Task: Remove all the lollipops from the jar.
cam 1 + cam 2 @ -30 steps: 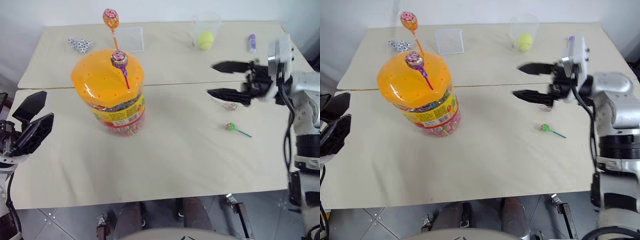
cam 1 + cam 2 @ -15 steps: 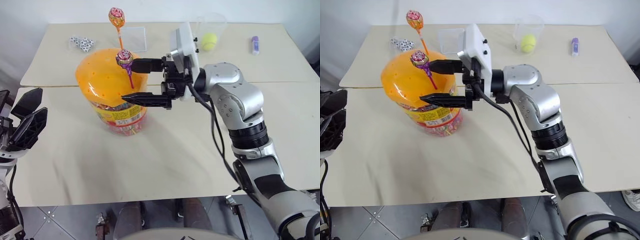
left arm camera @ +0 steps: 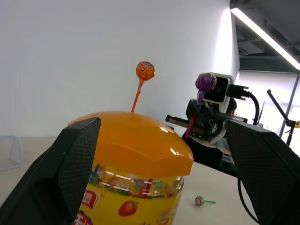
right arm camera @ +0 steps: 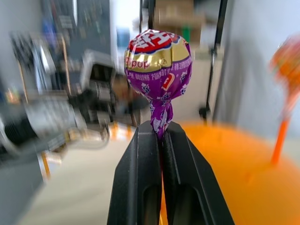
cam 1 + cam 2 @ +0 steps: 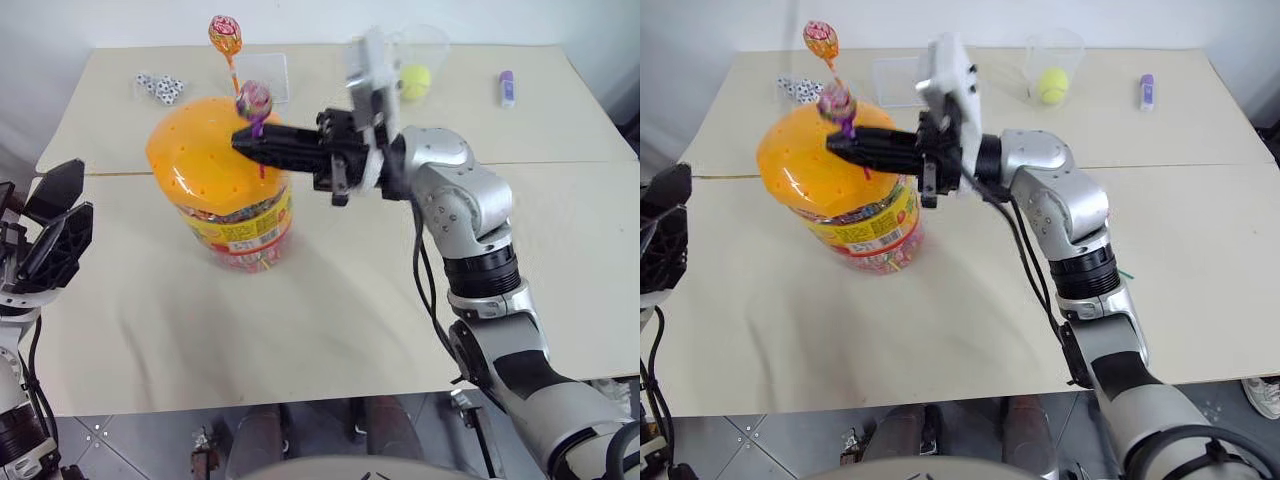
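Two black fingers of the right claw pinch the purple lollipop, wrapper reading "pop", above the jar at upper left; left claw gapes.

The right claw and arm span the jar; bare tabletop lies open in front.

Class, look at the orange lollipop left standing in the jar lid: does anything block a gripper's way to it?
Nothing visible blocks the orange lollipop; it stands clear above the jar lid. The right gripper is shut on the purple lollipop, and the left gripper is open beside the jar.
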